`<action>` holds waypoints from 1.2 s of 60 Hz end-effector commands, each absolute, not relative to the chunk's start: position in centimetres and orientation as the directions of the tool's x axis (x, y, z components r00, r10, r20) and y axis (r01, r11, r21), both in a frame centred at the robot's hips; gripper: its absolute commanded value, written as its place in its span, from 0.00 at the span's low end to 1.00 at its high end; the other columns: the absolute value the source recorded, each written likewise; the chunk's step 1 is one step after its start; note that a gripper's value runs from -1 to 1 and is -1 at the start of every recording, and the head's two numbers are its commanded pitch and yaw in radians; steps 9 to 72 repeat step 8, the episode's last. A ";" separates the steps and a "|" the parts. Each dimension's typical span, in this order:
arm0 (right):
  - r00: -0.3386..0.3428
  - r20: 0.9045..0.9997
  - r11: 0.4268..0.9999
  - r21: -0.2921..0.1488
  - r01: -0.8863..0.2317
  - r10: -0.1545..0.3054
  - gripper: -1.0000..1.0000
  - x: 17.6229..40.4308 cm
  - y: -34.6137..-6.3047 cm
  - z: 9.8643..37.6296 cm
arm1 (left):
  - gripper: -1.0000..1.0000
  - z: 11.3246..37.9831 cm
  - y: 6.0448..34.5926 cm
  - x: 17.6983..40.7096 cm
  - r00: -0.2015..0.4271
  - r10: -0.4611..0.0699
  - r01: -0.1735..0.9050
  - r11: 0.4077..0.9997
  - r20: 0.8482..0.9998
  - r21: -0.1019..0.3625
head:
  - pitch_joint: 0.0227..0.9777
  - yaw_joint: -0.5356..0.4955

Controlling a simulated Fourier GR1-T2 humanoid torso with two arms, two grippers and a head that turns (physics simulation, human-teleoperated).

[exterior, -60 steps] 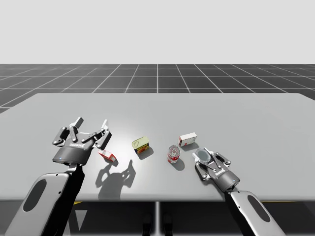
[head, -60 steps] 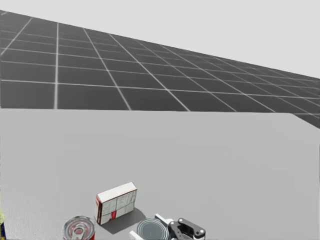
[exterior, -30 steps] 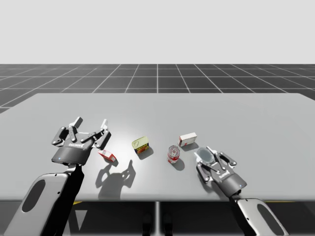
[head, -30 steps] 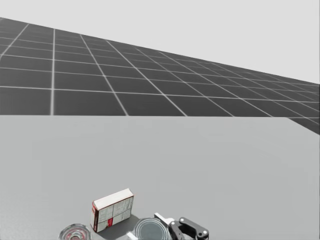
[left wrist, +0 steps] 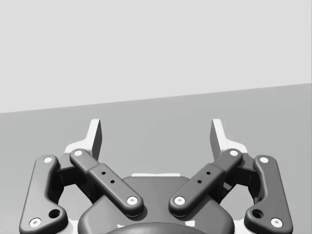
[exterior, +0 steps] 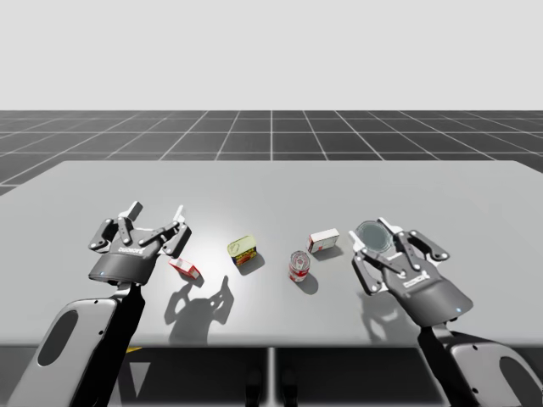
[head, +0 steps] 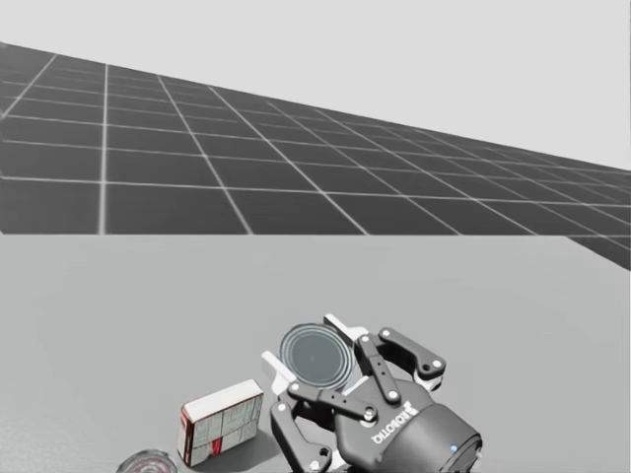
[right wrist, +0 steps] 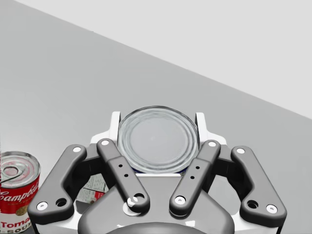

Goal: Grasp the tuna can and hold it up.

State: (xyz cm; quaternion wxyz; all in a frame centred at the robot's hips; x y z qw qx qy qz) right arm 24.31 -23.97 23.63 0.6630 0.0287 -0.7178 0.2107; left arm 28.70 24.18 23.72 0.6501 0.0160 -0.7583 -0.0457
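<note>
From high up, my right hand (exterior: 375,236) grips the flat round tuna can (exterior: 370,234) from two sides, up in the air above the grey worktop (exterior: 271,195). A red can (exterior: 299,265), a white and red box (exterior: 323,241) and a yellow can (exterior: 243,249) sit on the worktop. My left hand (exterior: 158,212) is spread wide. From my head, the tuna can shows its closed silver top. My right wrist sees both fingers touching it. My left wrist sees fingers far apart.
</note>
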 end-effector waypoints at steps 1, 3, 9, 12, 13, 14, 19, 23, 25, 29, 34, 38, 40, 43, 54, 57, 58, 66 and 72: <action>-0.221 0.943 0.937 -0.292 -0.189 0.250 1.00 25.5 -24.7 28.1 | 0.00 23.8 24.2 28.7 -0.157 -0.082 0.034 0.996 0.984 0.088 | 0.45 0.10; -0.236 0.939 0.937 -0.296 -0.185 0.250 1.00 25.5 -24.8 28.8 | 0.00 23.8 24.2 28.7 -0.157 -0.081 0.034 0.996 0.984 0.087 | 0.45 0.10; -0.274 0.930 0.940 -0.297 -0.170 0.245 1.00 25.5 -24.9 30.1 | 0.00 23.8 24.2 28.7 -0.157 -0.081 0.033 0.996 0.984 0.087 | 0.45 0.10; -0.274 0.930 0.940 -0.297 -0.170 0.245 1.00 25.5 -24.9 30.1 | 0.00 23.8 24.2 28.7 -0.157 -0.081 0.033 0.996 0.984 0.087 | 0.45 0.10; -0.274 0.930 0.940 -0.297 -0.170 0.245 1.00 25.5 -24.9 30.1 | 0.00 23.8 24.2 28.7 -0.157 -0.081 0.033 0.996 0.984 0.087 | 0.45 0.10; -0.274 0.930 0.940 -0.297 -0.170 0.245 1.00 25.5 -24.9 30.1 | 0.00 23.8 24.2 28.7 -0.157 -0.081 0.033 0.996 0.984 0.087 | 0.45 0.10; -0.274 0.930 0.940 -0.297 -0.170 0.245 1.00 25.5 -24.9 30.1 | 0.00 23.8 24.2 28.7 -0.157 -0.081 0.033 0.996 0.984 0.087 | 0.45 0.10; -0.274 0.930 0.940 -0.297 -0.170 0.245 1.00 25.5 -24.9 30.1 | 0.00 23.8 24.2 28.7 -0.157 -0.081 0.033 0.996 0.984 0.087 | 0.45 0.10; -0.274 0.930 0.940 -0.297 -0.170 0.245 1.00 25.5 -24.9 30.1 | 0.00 23.8 24.2 28.7 -0.157 -0.081 0.033 0.996 0.984 0.087 | 0.45 0.10; -0.274 0.930 0.940 -0.297 -0.170 0.245 1.00 25.5 -24.9 30.1 | 0.00 23.8 24.2 28.7 -0.157 -0.081 0.033 0.996 0.984 0.087 | 0.45 0.10; -0.274 0.930 0.940 -0.297 -0.170 0.245 1.00 25.5 -24.9 30.1 | 0.00 23.8 24.2 28.7 -0.157 -0.081 0.033 0.996 0.984 0.087 | 0.45 0.10; -0.274 0.930 0.940 -0.297 -0.170 0.245 1.00 25.5 -24.9 30.1 | 0.00 23.8 24.2 28.7 -0.157 -0.081 0.033 0.996 0.984 0.087 | 0.45 0.10; -0.274 0.930 0.940 -0.297 -0.170 0.245 1.00 25.5 -24.9 30.1 | 0.00 23.8 24.2 28.7 -0.157 -0.081 0.033 0.996 0.984 0.087 | 0.45 0.10; -0.274 0.930 0.940 -0.297 -0.170 0.245 1.00 25.5 -24.9 30.1 | 0.00 23.8 24.2 28.7 -0.157 -0.081 0.033 0.996 0.984 0.087 | 0.45 0.10; -0.274 0.930 0.940 -0.297 -0.170 0.245 1.00 25.5 -24.9 30.1 | 0.00 23.8 24.2 28.7 -0.157 -0.081 0.033 0.996 0.984 0.087 | 0.45 0.10; -0.274 0.930 0.940 -0.297 -0.170 0.245 1.00 25.5 -24.9 30.1 | 0.00 23.8 24.2 28.7 -0.157 -0.081 0.033 0.996 0.984 0.087 | 0.45 0.10; -0.274 0.930 0.940 -0.297 -0.170 0.245 1.00 25.5 -24.9 30.1 | 0.00 23.8 24.2 28.7 -0.157 -0.081 0.033 0.996 0.984 0.087 | 0.45 0.10; -0.274 0.930 0.940 -0.297 -0.170 0.245 1.00 25.5 -24.9 30.1 | 0.00 23.8 24.2 28.7 -0.157 -0.081 0.033 0.996 0.984 0.087 | 0.45 0.10; -0.274 0.930 0.940 -0.297 -0.170 0.245 1.00 25.5 -24.9 30.1 | 0.00 23.8 24.2 28.7 -0.157 -0.081 0.033 0.996 0.984 0.087 | 0.45 0.10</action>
